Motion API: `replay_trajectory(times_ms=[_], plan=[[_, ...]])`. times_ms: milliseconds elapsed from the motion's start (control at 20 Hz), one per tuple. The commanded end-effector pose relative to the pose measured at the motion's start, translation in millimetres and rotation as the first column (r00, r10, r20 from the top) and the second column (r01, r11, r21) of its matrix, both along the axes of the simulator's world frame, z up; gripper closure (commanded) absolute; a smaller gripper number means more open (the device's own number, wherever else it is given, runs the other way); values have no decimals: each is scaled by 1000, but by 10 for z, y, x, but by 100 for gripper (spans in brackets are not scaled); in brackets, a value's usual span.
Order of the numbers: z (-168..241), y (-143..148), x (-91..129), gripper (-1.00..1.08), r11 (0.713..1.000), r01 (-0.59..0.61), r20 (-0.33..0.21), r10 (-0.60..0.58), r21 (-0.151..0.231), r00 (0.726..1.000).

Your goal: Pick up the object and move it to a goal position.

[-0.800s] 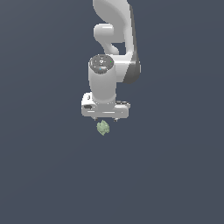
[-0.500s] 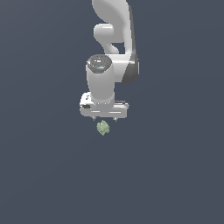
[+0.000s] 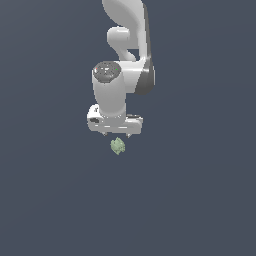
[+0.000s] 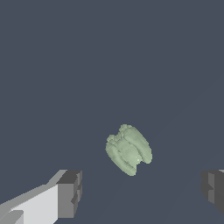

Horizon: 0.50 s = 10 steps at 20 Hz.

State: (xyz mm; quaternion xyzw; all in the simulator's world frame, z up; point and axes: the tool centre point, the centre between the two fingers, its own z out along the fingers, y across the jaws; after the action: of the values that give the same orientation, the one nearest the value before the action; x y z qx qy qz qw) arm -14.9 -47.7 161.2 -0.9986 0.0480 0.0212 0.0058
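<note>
While the white robot gripper's (image 3: pixel 116 134) dark fingers (image 4: pixel 70 192) stand spread wide, the small pale green lumpy blob (image 4: pixel 128 149) sits between and beyond them, untouched; descending centred should give a clean grasp.

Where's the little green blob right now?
In the exterior view the green blob sits just below the open gripper; the wrist view shows it between the fingers, untouched.

Flat, even light (no blur)
</note>
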Motion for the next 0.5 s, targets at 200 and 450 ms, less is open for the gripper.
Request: replay_trajectory(times_ms=[200, 450], plan=[[-48, 3, -10, -92, 999, 54, 1, -54, -1, 999], [-118, 6, -25, -92, 991, 134, 4, -134, -3, 991]])
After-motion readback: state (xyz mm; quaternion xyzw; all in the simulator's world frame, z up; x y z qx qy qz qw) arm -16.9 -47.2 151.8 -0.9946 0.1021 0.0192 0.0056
